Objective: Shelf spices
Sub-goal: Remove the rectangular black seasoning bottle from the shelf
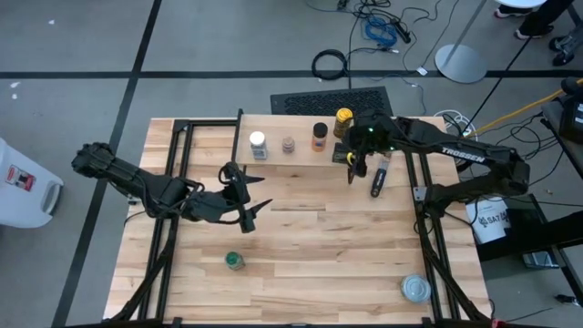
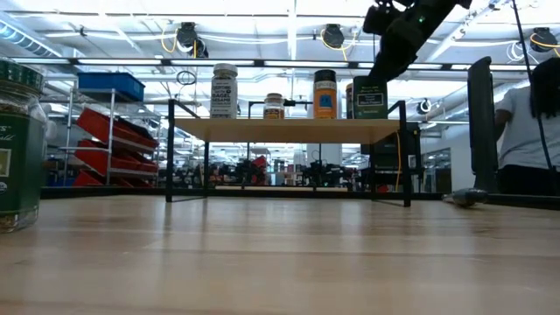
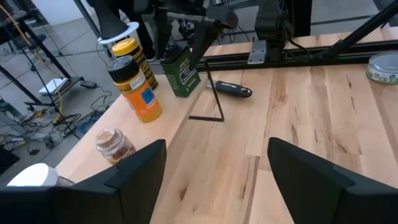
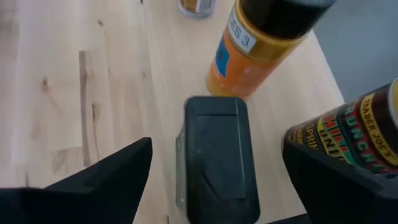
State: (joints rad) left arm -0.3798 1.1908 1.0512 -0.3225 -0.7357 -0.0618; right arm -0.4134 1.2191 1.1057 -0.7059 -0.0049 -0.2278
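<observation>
The shelf (image 1: 291, 126) stands at the table's far middle. On its plank (image 2: 289, 129) stand a white-lidded jar (image 1: 258, 143), a small brownish jar (image 1: 289, 144), an orange jar (image 1: 319, 137), a yellow-lidded jar (image 1: 343, 120) and a dark square tin (image 4: 217, 149). My right gripper (image 4: 214, 183) hangs open just above the tin. Its fingers stand on either side of the tin, well apart from it. A green-lidded jar (image 1: 235, 261) stands on the table near the front. My left gripper (image 1: 255, 216) is open and empty over the table's middle left, between the shelf and that jar.
A long dark-handled tool (image 1: 378, 182) lies on the table right of the shelf. A flat round silver tin (image 1: 416, 289) sits at the near right corner. Black frame rails (image 1: 428, 246) run along both table sides. Bare wood lies between the shelf and the front edge.
</observation>
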